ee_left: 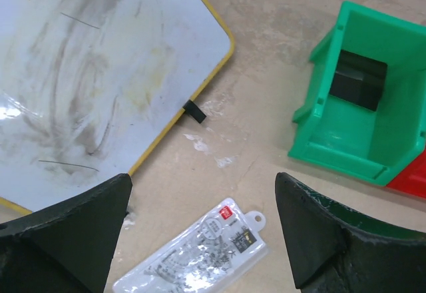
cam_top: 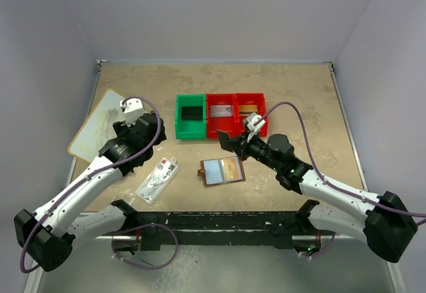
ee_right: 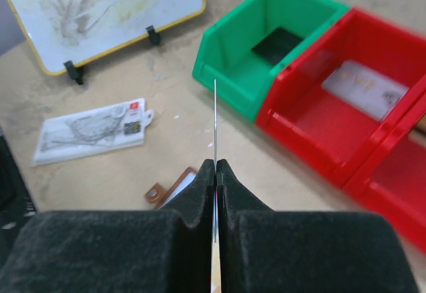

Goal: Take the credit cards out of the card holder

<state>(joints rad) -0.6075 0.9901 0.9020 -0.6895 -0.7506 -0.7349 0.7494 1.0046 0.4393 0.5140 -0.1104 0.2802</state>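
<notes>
right wrist: my right gripper (ee_right: pixel 215 166) clamps a card (ee_right: pixel 215 120) edge-on (left gripper (ee_left: pixel 203 180) wide, empty); i'd centre it over a red bin (ee_right: pixel 313 116) before releasing.

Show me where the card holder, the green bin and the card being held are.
card holder (cam_top: pixel 223 171), top view, on its clear inner pocket
green bin (ee_left: pixel 363 133), left wrist view, on its bare floor
card (ee_right: pixel 215 120), right wrist view, on its thin edge
</notes>
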